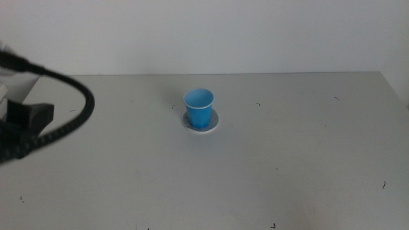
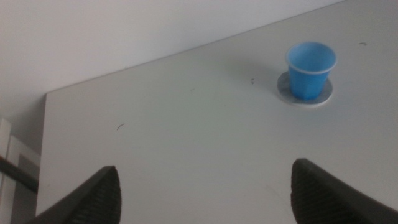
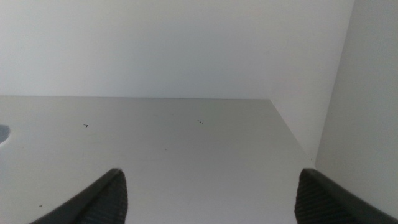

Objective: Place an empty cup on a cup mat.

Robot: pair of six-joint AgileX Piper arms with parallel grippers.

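The blue cup (image 1: 199,107) stands upright and empty on the round grey cup mat (image 1: 215,121) in the middle of the table, towards the back. The left wrist view shows the cup (image 2: 310,70) on the mat (image 2: 327,93) from a distance. My left gripper (image 2: 204,169) is open and empty, well back from the cup over the table's left part. My right gripper (image 3: 210,174) is open and empty, facing the table's far right corner, and is out of the middle view.
The left arm's dark body and its black cable (image 1: 70,121) sit at the left edge of the middle view. The white table (image 1: 287,160) ends at a wall behind. Its left edge (image 2: 42,149) and right edge (image 3: 292,134) show in the wrist views.
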